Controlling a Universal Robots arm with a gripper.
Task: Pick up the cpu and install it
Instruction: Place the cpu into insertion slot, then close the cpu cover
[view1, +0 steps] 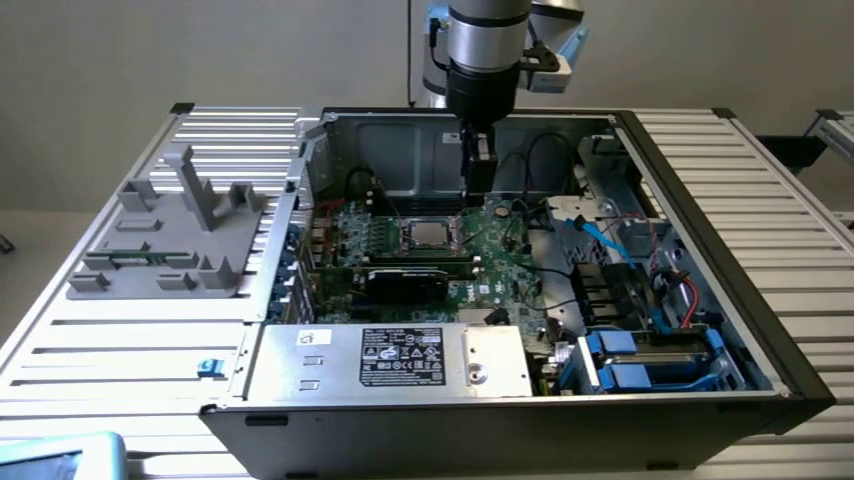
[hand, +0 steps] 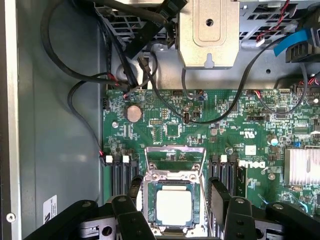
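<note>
The cpu (view1: 430, 234), a small square chip with a pale metal top, lies flat in the black socket on the green motherboard (view1: 507, 270) inside the open computer case. In the wrist view the cpu (hand: 173, 207) sits in the socket frame, whose metal load plate (hand: 175, 155) stands swung up beside it. My gripper (view1: 478, 188) hangs over the board a little behind the socket. Its black fingers (hand: 218, 197) stand apart on either side of the chip, above it. The gripper (hand: 176, 191) is open and holds nothing.
A grey plastic fixture (view1: 174, 230) with upright posts rests on the slatted table at the exterior view's left. The case holds a silver power supply box (view1: 387, 355) at the front, blue drive bays (view1: 641, 360), loose black cables (hand: 150, 85) and a heatsink (hand: 302, 167).
</note>
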